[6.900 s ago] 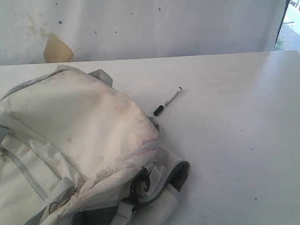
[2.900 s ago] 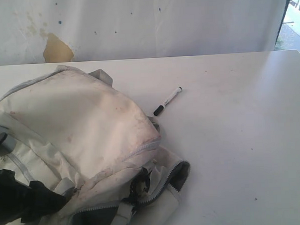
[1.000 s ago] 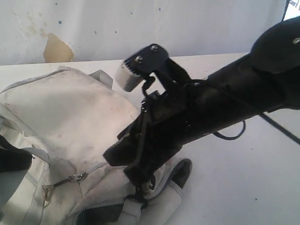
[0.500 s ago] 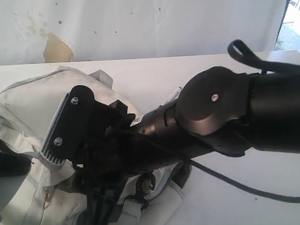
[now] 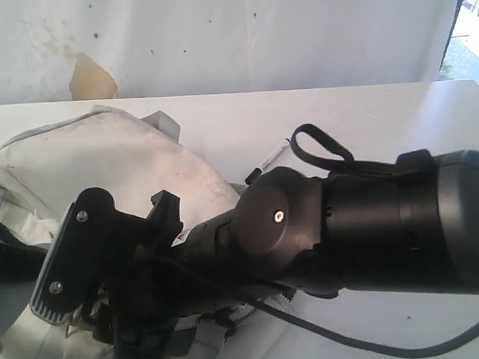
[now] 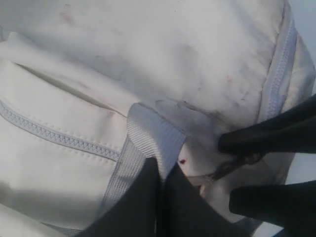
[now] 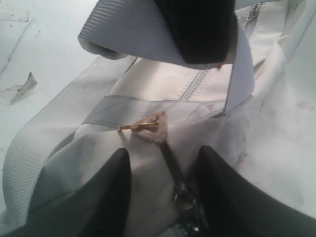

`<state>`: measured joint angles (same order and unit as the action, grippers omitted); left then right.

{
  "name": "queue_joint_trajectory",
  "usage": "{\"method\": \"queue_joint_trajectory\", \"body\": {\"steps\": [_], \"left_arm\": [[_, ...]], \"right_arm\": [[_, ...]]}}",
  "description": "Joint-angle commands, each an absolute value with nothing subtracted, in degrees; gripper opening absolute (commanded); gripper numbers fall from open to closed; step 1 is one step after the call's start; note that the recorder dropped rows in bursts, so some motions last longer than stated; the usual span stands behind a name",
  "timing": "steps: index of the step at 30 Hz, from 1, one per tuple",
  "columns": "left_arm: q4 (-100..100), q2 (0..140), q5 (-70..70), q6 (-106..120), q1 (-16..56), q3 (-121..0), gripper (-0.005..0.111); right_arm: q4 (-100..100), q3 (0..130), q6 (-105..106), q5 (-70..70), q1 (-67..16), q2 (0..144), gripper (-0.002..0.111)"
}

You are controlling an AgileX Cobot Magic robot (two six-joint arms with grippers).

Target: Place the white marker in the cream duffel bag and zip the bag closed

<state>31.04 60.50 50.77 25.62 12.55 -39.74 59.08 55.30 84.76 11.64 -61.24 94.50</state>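
The cream duffel bag [image 5: 127, 160] lies on the left of the white table. Behind it lies the white marker [image 5: 272, 156], partly hidden by my right arm [image 5: 345, 230], which reaches across the bag's front. My left gripper [image 6: 159, 165] is shut on a grey webbing strap [image 6: 148, 133] of the bag and holds it up. My right gripper [image 7: 163, 154] is open, its fingers [image 7: 116, 182] either side of the metal zipper pull [image 7: 177, 183] and not closed on it. The right gripper's fingers [image 6: 266, 140] also show in the left wrist view.
The white table [image 5: 396, 125] stretches to the right and behind the bag. A stained white wall [image 5: 217, 37] stands at the back. The bag's zipped side pocket [image 6: 54, 136] lies beside the held strap.
My right arm has swung in from the right and moved left and down over the bag's front. The marker has not moved.
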Motion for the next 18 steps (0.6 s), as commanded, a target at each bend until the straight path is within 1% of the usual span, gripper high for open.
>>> {"method": "queue_joint_trajectory", "body": {"steps": [1, 5, 10, 12, 14, 15, 18], "left_arm": [[30.8, 60.0, 50.7, 25.3, 12.7, -40.1, 0.000], [30.7, 60.0, 50.7, 25.3, 12.7, -40.1, 0.000], [30.7, 60.0, 50.7, 25.4, 12.7, -40.1, 0.000], [30.7, 60.0, 50.7, 25.4, 12.7, -40.1, 0.000], [30.5, 60.0, 50.7, 25.4, 12.7, -40.1, 0.000], [30.4, 60.0, 50.7, 25.4, 12.7, -40.1, 0.000], [30.3, 60.0, 50.7, 25.4, 12.7, -40.1, 0.000]], "right_arm": [[59.2, 55.6, 85.5, 11.0, -61.6, 95.0, 0.035], [59.6, 56.3, 85.5, 11.1, -61.6, 94.9, 0.024], [59.8, 57.6, 84.6, 11.1, -61.6, 94.9, 0.020], [59.8, 57.6, 84.6, 11.0, -61.6, 94.9, 0.013], [59.8, 57.6, 84.6, 11.1, -61.6, 94.9, 0.002], [59.8, 57.6, 84.4, 11.3, -61.6, 94.9, 0.000], [59.8, 57.6, 84.4, 12.8, -61.6, 94.9, 0.000]]}}
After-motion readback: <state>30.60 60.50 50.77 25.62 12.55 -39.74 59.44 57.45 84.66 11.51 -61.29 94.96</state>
